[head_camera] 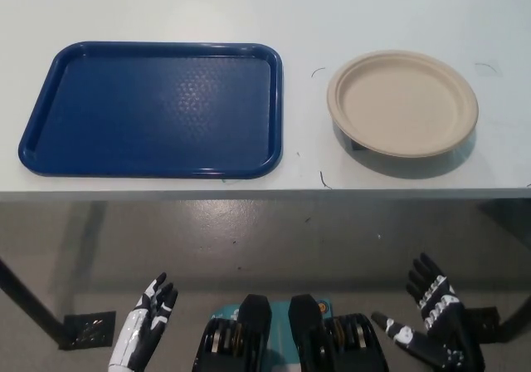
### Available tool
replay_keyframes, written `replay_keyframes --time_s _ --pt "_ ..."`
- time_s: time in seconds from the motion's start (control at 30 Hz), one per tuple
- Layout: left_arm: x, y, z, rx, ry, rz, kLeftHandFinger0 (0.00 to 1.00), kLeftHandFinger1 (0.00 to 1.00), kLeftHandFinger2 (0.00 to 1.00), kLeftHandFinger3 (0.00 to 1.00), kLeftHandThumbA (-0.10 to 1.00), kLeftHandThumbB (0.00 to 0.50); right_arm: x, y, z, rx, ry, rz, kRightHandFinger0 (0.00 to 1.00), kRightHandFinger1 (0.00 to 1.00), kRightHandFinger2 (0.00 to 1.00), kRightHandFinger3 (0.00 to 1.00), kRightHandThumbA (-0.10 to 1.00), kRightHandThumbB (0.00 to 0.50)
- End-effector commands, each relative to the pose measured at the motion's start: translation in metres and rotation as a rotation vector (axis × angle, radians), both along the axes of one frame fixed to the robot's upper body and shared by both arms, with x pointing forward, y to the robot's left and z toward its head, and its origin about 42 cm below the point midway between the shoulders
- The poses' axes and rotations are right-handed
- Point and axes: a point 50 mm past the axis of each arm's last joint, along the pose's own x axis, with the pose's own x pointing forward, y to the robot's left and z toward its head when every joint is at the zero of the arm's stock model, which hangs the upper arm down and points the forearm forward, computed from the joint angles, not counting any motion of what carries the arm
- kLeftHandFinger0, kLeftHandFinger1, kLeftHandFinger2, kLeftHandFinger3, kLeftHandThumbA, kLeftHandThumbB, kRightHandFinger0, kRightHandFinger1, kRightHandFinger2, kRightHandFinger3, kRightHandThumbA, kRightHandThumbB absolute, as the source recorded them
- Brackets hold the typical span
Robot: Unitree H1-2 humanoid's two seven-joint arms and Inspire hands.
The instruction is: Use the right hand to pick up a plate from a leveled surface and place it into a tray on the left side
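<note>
Beige and round, the plate [403, 102] sits on the pale table [249, 7] toward its right side, seemingly raised a little off the surface on something dark that is mostly hidden beneath it. Well apart to its left lies the blue tray [33, 135], flat on the same table and holding nothing. Both robot hands hang below the table's near edge, over the grey floor [265, 239]: the black right robot hand [431, 322] at lower right, fingers spread and holding nothing, and the white left robot hand [149, 318] at lower left, likewise open and empty.
</note>
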Motion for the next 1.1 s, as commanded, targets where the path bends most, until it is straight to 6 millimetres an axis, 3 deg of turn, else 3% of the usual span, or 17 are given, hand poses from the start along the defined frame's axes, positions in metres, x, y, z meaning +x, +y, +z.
replay_keyframes --time_s 0.0,0.27,0.4,0.8,1.07 --pt "0.018 0.001 0.025 0.035 -0.185 -0.044 1.00 1.00 1.00 1.00 0.85 0.193 0.044 -0.008 0.137 1.035 -0.195 -0.062 1.00 1.00 1.00 1.00 1.00 0.323" --pt "0.022 0.002 0.028 0.052 -0.185 -0.044 1.00 1.00 1.00 1.00 0.86 0.185 0.069 0.006 0.145 1.108 -0.187 -0.042 1.00 1.00 1.00 1.00 1.00 0.323" --pt "0.020 0.002 0.027 0.060 -0.186 -0.045 1.00 1.00 1.00 1.00 0.88 0.204 0.074 0.010 0.144 1.124 -0.154 -0.058 1.00 1.00 1.00 1.00 1.00 0.319" --pt "0.020 0.003 0.029 0.057 -0.189 -0.044 1.00 1.00 1.00 1.00 0.86 0.191 0.086 0.009 0.112 1.150 -0.050 -0.116 1.00 1.00 1.00 1.00 1.00 0.315" --pt "0.020 0.003 0.029 0.062 -0.186 -0.044 1.00 1.00 1.00 1.00 0.84 0.201 0.087 0.009 0.104 1.165 -0.014 -0.142 1.00 1.00 1.00 1.00 1.00 0.297"
